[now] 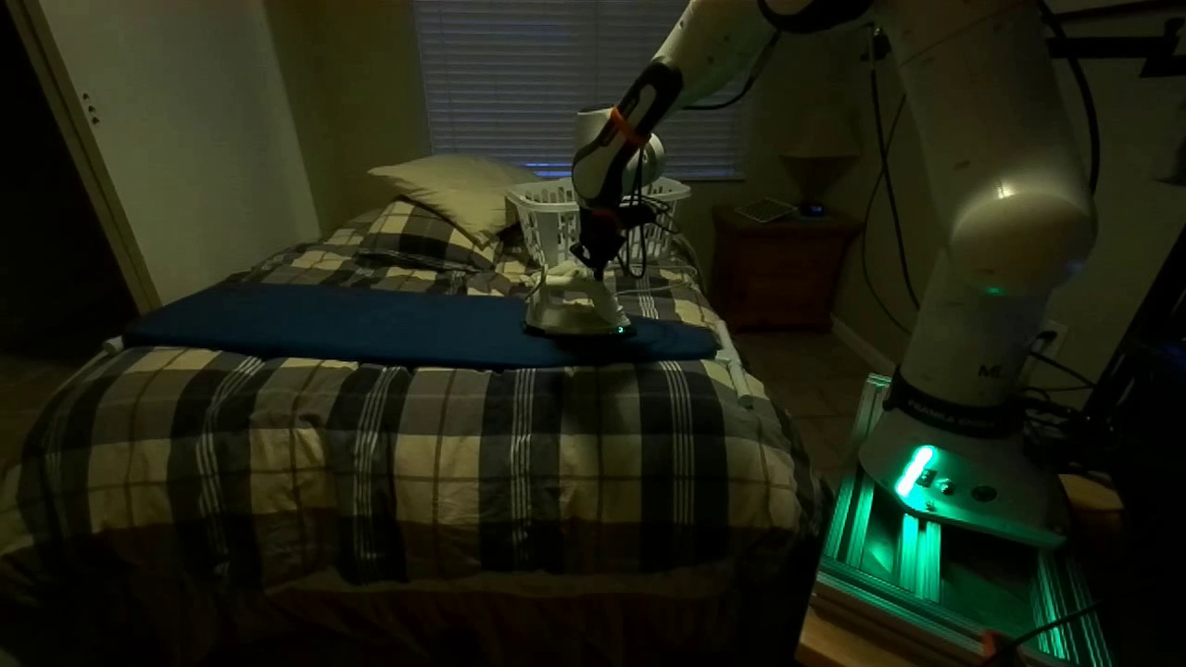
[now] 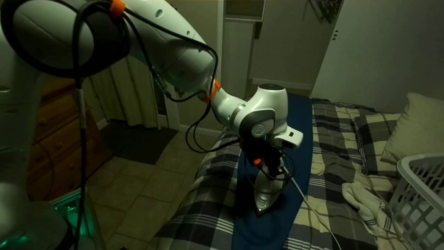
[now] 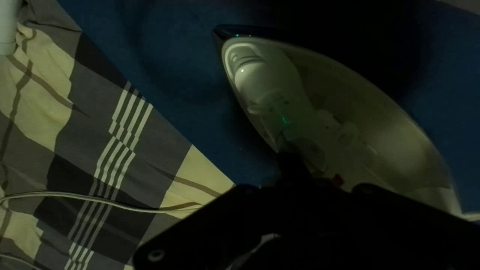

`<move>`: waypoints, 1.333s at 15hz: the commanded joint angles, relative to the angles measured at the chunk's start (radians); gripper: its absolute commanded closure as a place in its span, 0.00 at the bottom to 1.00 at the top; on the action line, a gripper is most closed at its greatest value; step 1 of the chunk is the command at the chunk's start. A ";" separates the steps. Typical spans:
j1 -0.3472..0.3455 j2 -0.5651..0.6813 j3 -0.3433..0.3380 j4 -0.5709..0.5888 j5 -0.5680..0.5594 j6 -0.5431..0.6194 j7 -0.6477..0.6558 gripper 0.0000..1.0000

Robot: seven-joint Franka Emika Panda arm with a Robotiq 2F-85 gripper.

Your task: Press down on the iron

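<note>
The gripper (image 1: 599,270) points straight down, its black fingers (image 3: 290,165) clenched together into one narrow tip at the handle of the iron (image 3: 337,108). Whether that tip presses on the handle or only overlaps it from these angles, I can't tell (the light is poor, and black sits on shadow). The iron lies flat, soleplate down, on a blue ironing board (image 1: 343,320), toward the end nearer the arm's base (image 1: 899,449), and its nose points to that same end. A thin white cord (image 2: 314,210) leaves its heel, crosses the board's edge and trails over the plaid bedspread (image 1: 426,435).

Beyond the board, a white slatted laundry basket (image 1: 547,222) stands upright on the bed, with a crumpled pale cloth (image 2: 362,205) just beside it. Farther up, a cream pillow (image 1: 454,185) leans on a plaid cushion (image 1: 417,236). Past the bed, blinds (image 1: 519,83) hang lowered, and a lamp (image 1: 820,139) stands on a wooden nightstand (image 1: 778,278). A strip on the arm's base glows green.
</note>
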 commanded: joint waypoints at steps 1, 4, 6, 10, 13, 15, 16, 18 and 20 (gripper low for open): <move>-0.001 0.073 0.010 0.040 0.016 0.026 0.031 0.96; -0.004 0.084 0.013 0.040 0.019 0.028 0.029 0.96; -0.004 0.090 0.015 0.039 0.022 0.029 0.028 0.96; -0.007 0.068 0.016 0.036 0.023 0.020 0.019 0.96; -0.005 0.033 0.011 0.029 0.015 0.015 0.012 0.95; 0.001 0.011 0.002 0.020 0.002 0.013 0.016 0.95; 0.005 -0.002 -0.002 0.013 -0.004 0.009 0.017 0.95; 0.013 -0.018 -0.009 0.001 -0.017 0.016 0.020 0.95; 0.016 -0.033 -0.011 -0.009 -0.022 0.024 0.019 0.94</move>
